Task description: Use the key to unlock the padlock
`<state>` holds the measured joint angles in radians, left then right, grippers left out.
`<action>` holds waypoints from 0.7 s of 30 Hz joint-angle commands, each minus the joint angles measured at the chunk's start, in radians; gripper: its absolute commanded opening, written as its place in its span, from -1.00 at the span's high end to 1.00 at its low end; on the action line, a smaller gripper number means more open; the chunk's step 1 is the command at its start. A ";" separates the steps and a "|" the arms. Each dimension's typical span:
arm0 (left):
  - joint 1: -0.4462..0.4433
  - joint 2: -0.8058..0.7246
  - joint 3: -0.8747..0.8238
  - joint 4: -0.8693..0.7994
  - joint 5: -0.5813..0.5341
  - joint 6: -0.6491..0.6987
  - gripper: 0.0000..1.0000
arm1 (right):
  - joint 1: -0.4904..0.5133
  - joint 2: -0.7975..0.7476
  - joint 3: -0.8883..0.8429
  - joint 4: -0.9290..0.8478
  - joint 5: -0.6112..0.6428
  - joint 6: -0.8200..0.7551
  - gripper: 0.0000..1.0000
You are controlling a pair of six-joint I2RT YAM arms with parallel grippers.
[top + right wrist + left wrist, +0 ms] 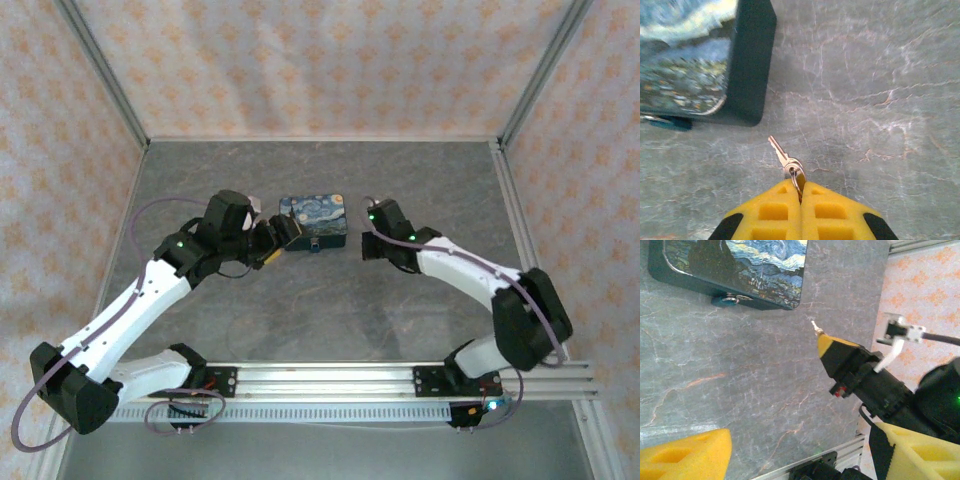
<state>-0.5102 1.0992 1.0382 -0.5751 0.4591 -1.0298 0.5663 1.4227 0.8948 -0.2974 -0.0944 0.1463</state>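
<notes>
Right wrist view: right fingers (775,215) pinch the ring end of the thin silvery metal key (779,151), lower centre, blade aimed upper left | small teal padlock (667,122) at left edge, beneath dark blue starry-print tin (700,65) | left fingers (685,455) wide, empty | risk: key, held only by its end, may swivel or slip at the keyhole; unbraced tin may slide.
</notes>
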 commanded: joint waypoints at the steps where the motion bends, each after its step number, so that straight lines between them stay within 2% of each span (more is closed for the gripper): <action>1: 0.007 0.007 -0.002 0.041 -0.011 -0.009 -0.49 | -0.003 -0.092 -0.019 0.001 -0.019 0.014 1.00; 8: -0.003 0.065 0.052 0.124 0.021 -0.022 -0.57 | 0.012 -0.308 0.019 -0.010 0.030 -0.043 1.00; 14: -0.068 0.160 0.155 0.236 0.004 -0.009 -0.62 | 0.054 -0.380 0.098 -0.031 0.027 -0.031 1.00; 18: -0.102 0.241 0.237 0.298 0.016 -0.059 -0.65 | 0.109 -0.399 0.130 -0.042 0.093 -0.081 1.00; 21: -0.123 0.296 0.321 0.301 0.034 -0.109 -0.67 | 0.170 -0.403 0.152 -0.060 0.191 -0.155 1.00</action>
<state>-0.6186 1.3705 1.2896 -0.3367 0.4744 -1.0863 0.6994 1.0348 1.0119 -0.3187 -0.0105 0.0715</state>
